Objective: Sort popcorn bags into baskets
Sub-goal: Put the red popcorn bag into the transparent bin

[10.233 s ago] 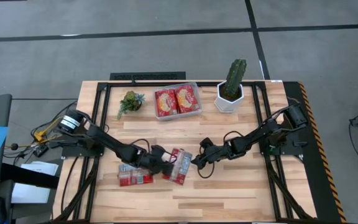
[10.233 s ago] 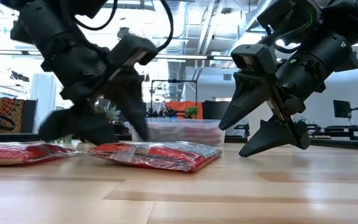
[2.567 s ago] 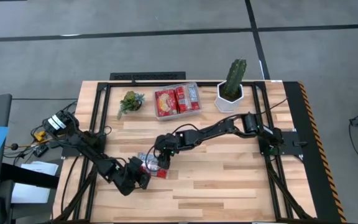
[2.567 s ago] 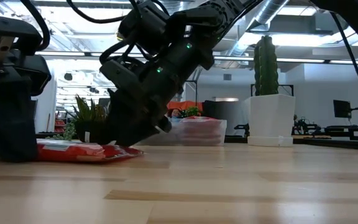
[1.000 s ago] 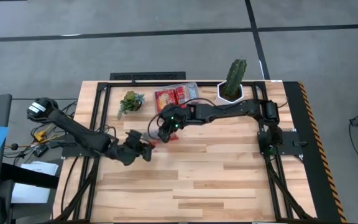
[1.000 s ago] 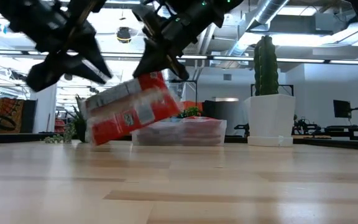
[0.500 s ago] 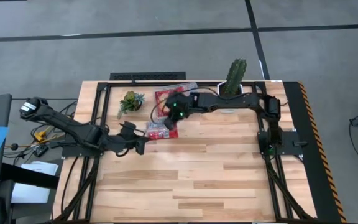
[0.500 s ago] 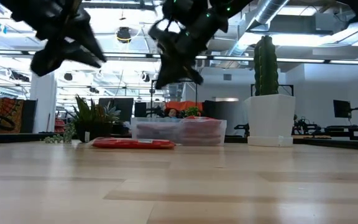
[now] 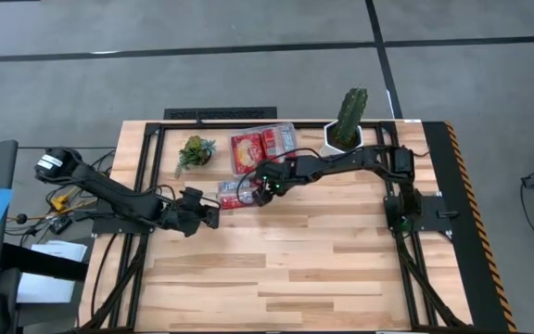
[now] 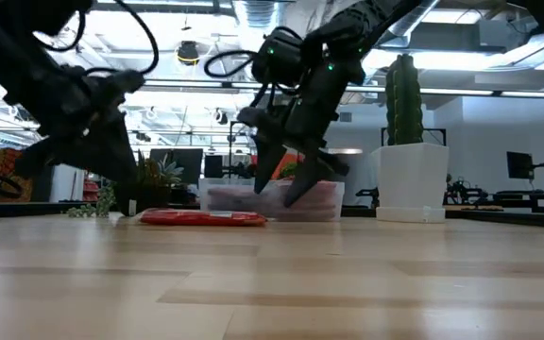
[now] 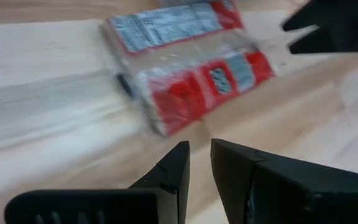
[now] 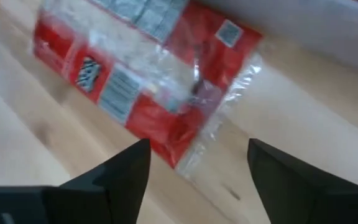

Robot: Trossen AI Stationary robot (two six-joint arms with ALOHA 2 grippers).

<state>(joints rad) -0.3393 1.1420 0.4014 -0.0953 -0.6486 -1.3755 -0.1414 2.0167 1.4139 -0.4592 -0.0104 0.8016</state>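
Just ahead of our left gripper (image 11: 199, 163), whose jaws stand nearly closed with only a slit between them and nothing held, lies a clear-wrapped pack of popcorn bags (image 9: 233, 196) flat on the table (image 9: 341, 269); it is red, with pale blue-white label panels facing up. Our right gripper (image 12: 194, 163) hovers over the pack's far end, jaws spread wide and empty. Beyond those jaws sits the clear basket (image 9: 288, 163), holding red bags (image 9: 263, 148), with a cream-yellow picture showing on the left and pale label panels on the right. We count one pack outside, three bags inside.
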